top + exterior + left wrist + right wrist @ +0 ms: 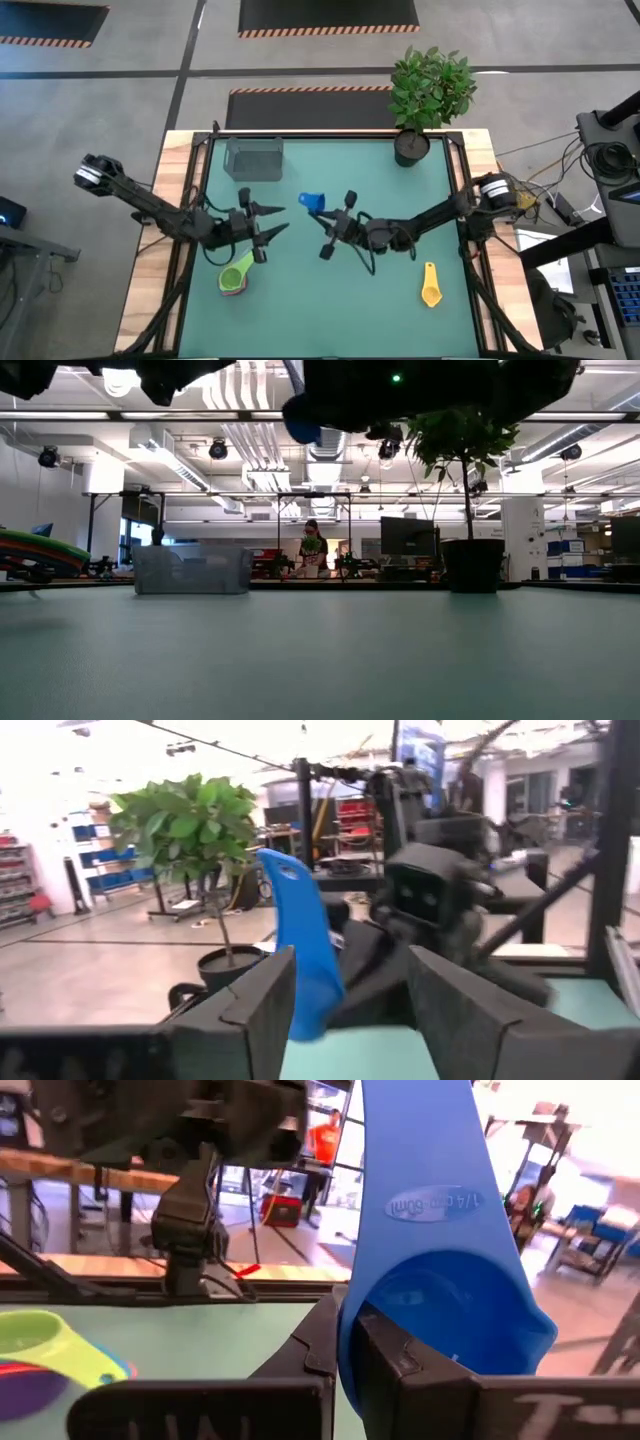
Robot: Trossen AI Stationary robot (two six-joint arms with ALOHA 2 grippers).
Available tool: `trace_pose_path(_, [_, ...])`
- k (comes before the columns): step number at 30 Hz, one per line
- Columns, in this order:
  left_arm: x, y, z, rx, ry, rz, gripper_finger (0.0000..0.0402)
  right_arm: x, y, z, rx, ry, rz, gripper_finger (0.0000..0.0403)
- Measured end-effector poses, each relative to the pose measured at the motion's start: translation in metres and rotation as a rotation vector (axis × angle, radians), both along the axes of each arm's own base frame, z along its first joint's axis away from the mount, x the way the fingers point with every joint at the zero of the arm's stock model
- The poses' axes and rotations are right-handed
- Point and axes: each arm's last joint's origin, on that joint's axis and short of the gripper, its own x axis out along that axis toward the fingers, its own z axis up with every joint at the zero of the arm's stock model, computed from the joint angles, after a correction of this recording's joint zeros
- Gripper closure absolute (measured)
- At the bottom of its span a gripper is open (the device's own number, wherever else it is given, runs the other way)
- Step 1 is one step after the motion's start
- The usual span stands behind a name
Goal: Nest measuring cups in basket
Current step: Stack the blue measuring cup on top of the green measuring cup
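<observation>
Right gripper [336, 222] mid-table, lifted, fingers pinching blue cup [312, 203] by its rim, left gripper [268, 220] facing it, fingers spread, holding nothing, green-topped cup stack [235, 275] near left gripper, yellow cup [431, 285] apart, basket [254, 158] at the far edge

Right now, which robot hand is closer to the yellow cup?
The right one. The right gripper, shut on the blue cup, is mid-table, up and left of the yellow cup. The left gripper, open, is farther left, above the green cup.
</observation>
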Motion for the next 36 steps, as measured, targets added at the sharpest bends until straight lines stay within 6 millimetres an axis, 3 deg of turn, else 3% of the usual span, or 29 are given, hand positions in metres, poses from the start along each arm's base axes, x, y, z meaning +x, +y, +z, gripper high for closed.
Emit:
trace_pose_path(8, [0.009, 0.004, -0.004, -0.018, -0.038, 0.030, 0.0209, 0.031, 0.007, -0.001, -0.100, 0.036, -0.081, 0.0394])
trace_pose_path(21, [0.012, 0.007, -0.003, -0.037, -0.055, 0.125, 0.0223, 0.049, 0.015, -0.002, -0.166, 0.074, -0.126, 0.0394])
trace_pose_path(25, [0.012, 0.008, -0.004, -0.036, -0.053, 0.130, 0.0264, 0.053, 0.015, -0.005, -0.171, 0.083, -0.140, 0.0394])
trace_pose_path(32, [0.012, 0.008, -0.004, -0.041, -0.052, 0.141, 0.0386, 0.052, 0.013, -0.005, -0.172, 0.095, -0.192, 0.0394])
trace_pose_path(36, [0.012, 0.009, -0.004, -0.050, -0.054, 0.145, 0.0386, 0.052, 0.013, -0.006, -0.174, 0.102, -0.194, 0.0394])
